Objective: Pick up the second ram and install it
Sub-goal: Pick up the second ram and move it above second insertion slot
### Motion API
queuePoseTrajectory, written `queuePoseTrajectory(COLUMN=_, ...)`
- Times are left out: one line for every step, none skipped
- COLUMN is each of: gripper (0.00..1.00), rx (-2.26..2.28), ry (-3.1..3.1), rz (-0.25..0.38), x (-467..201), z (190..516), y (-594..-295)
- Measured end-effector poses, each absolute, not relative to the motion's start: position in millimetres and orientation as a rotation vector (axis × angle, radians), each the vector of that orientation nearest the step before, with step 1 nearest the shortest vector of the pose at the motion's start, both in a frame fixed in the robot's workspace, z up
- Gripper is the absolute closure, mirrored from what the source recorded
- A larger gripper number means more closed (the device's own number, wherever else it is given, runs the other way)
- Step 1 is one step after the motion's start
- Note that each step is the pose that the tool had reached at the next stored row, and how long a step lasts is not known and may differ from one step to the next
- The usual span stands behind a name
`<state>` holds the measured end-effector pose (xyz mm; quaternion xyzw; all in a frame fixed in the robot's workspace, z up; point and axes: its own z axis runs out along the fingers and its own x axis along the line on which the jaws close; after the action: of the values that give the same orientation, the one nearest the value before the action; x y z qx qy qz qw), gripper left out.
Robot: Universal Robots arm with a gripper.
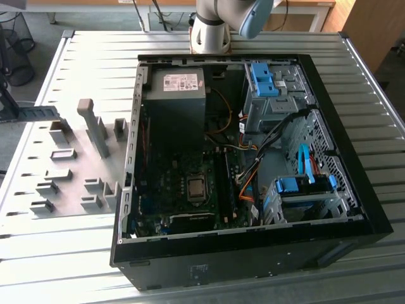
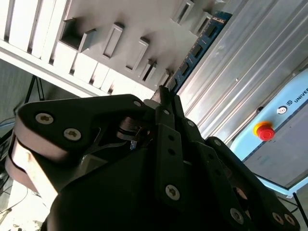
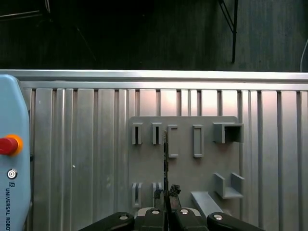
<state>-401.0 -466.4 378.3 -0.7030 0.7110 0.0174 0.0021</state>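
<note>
In both wrist views my gripper (image 2: 166, 94) (image 3: 166, 193) is shut on the second ram (image 2: 198, 47), a thin blue board with small dark chips. It sticks out past the fingertips. In the first wrist view the ram (image 3: 166, 159) shows edge-on as a thin dark line over the grey slotted holder plate (image 3: 192, 178), well above it. In the exterior view the open computer case (image 1: 253, 253) lies on the slatted table, with the dark memory slots (image 1: 223, 183) beside the processor socket (image 1: 196, 188).
The grey holder plate (image 1: 69, 171) with raised slots and an upright post (image 1: 95, 126) lies at the exterior view's left of the case. A light-blue control pendant (image 3: 12, 183) with a red button (image 3: 6, 145) rests on the table. Blue drive-bay clips (image 1: 262, 79) and cables sit inside the case.
</note>
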Motion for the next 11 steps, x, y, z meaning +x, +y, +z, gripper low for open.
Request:
queuePoseTrajectory(gripper=0.86, rx=-2.205, ry=2.231, rz=0.055, x=-401, z=380, y=-466)
queuePoseTrajectory(gripper=0.86, rx=-2.206, ry=2.231, rz=0.055, x=-401, z=381, y=-466)
queuePoseTrajectory(gripper=0.86, rx=-2.205, ry=2.231, rz=0.055, x=-401, z=383, y=-466)
queuePoseTrajectory(gripper=0.86, rx=-2.206, ry=2.231, rz=0.055, x=-401, z=385, y=-466)
queuePoseTrajectory(gripper=0.86, rx=-2.205, ry=2.231, rz=0.055, x=-401, z=386, y=-466)
queuePoseTrajectory(gripper=0.86, rx=-2.205, ry=2.231, rz=0.055, x=-401, z=387, y=-466)
queuePoseTrajectory(gripper=0.86, rx=-2.205, ry=2.231, rz=0.055, x=-401, z=389, y=-466)
queuePoseTrajectory(gripper=0.86, rx=-2.205, ry=2.231, rz=0.054, x=-401, z=390, y=-466)
queuePoseTrajectory(gripper=0.86, rx=-2.205, ry=2.231, rz=0.055, x=-401, z=390, y=-466)
queuePoseTrajectory(gripper=0.86, rx=-2.205, ry=2.231, rz=0.054, x=-401, z=390, y=-466)
queuePoseTrajectory(gripper=0.86, rx=-2.205, ry=2.231, rz=0.054, x=-401, z=390, y=-466)
